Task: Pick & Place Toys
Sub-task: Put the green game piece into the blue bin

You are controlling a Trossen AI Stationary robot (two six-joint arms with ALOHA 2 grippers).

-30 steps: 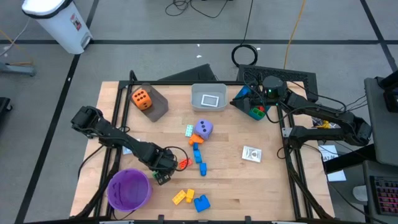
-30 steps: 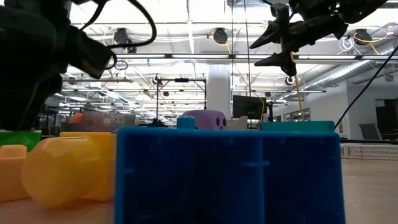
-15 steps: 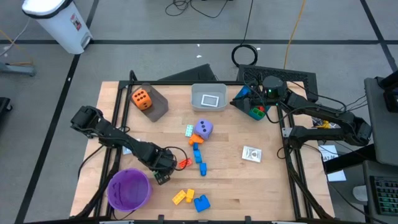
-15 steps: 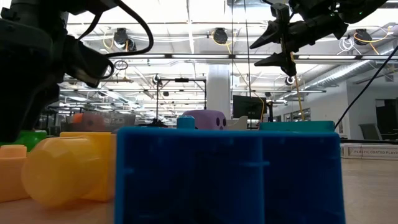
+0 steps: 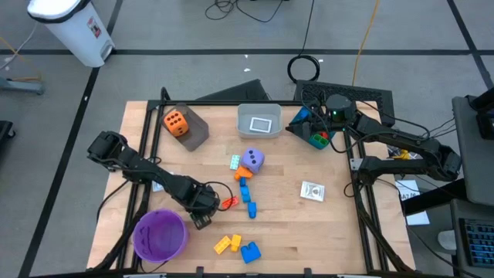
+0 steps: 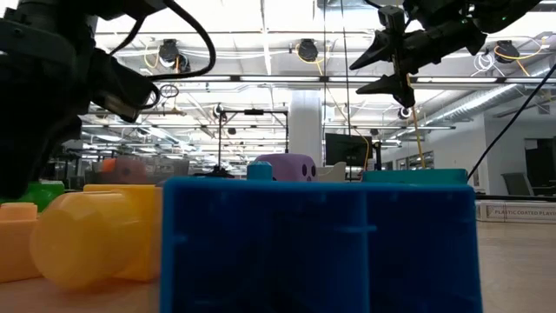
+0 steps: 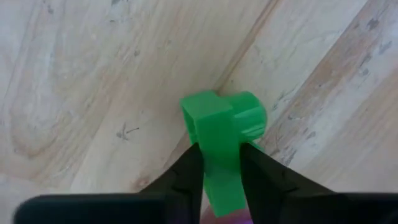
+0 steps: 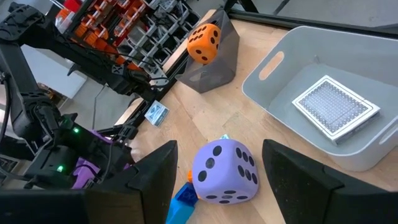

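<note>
Left gripper (image 7: 219, 168) clamped on small green plastic brick (image 7: 224, 140) at table level; right gripper (image 8: 217, 168) fingers spread, holding nothing

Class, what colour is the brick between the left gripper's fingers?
Green. The brick shows best in the left wrist view, pinched by the left gripper.

The high camera is looking straight down, taking in the whole wooden table (image 5: 309, 224) and both arms from far off. The low camera is sitting at table height, facing level across into the room, pressed up close against a blue brick (image 6: 317, 243). The left wrist camera is staring right down at the boards, very near. The right wrist camera is looking across from farther back; it and the high view are both catching the purple die (image 8: 225, 172).
</note>
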